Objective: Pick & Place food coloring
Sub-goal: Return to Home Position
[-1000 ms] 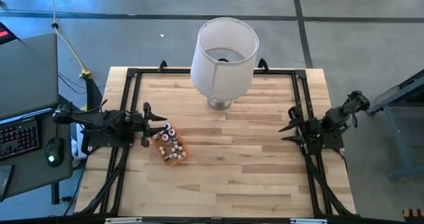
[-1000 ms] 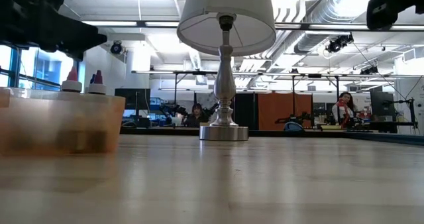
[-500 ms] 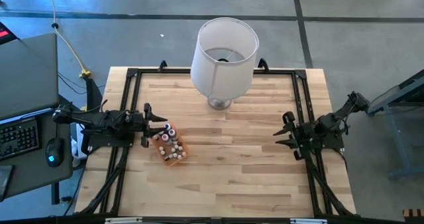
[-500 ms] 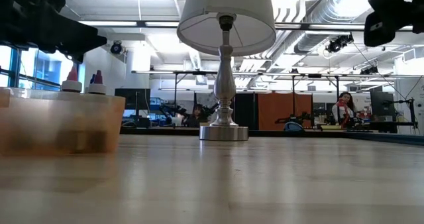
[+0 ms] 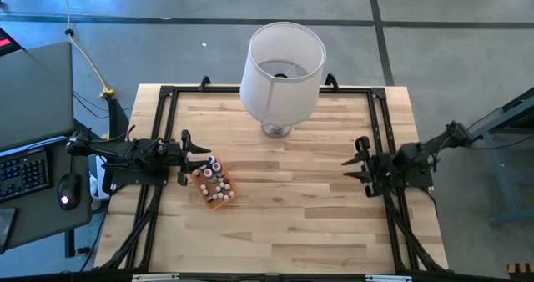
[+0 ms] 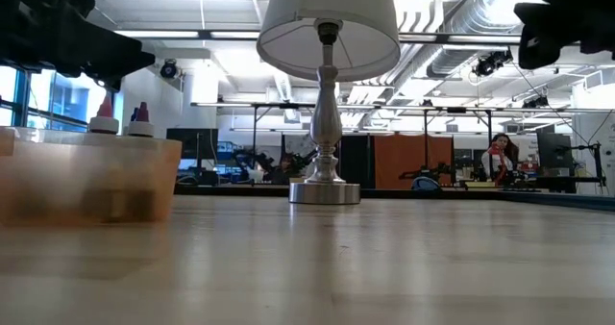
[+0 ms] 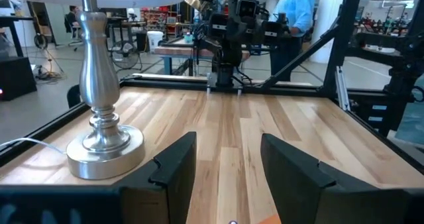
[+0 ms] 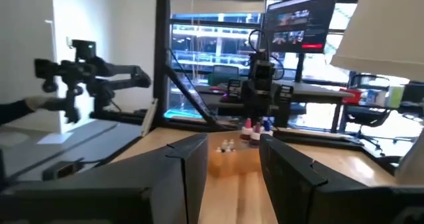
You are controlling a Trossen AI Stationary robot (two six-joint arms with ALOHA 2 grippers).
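desk stuff: a keyboard [image 5: 21,173] and a mouse [image 5: 65,200] sit off the left side of the table [image 5: 292,232]. Only the high view catches those.
left gripper: the left gripper [image 5: 197,158] is at the table's left edge, pointing across it, just beside the near end of the orange tray [image 5: 224,198]. Its wrist view shows both fingers [image 7: 173,163] spread apart with nothing between them.
food coloring: the food coloring bottles [image 5: 213,180] are bunched upright in the orange tray, left of the table's centre. From above the tops are mostly white, plus a bit of blue and red.
low view bonus: here the tray is a blurry orange wall close to the camera. Just two tops poke over the rim, one reddish and one purple.
lamp: the lamp [image 5: 282,62] stands at the back middle. From above the white shade hides most of it. The low view and left wrist view show the silver stem and round base.
right gripper: the right gripper [image 5: 349,169] is at the right edge, facing the left arm and well apart from the tray. Its fingers [image 8: 189,163] are partly open and empty.
right wrist extra: it looks straight across at the bottles, with the left arm behind them and a monitor [image 8: 305,18] up top.
writing: the monitor shows text, way too small to read. Same for the bottle labels.
people: a person [image 7: 298,12] in a blue shirt stands beyond the table in the left wrist view.
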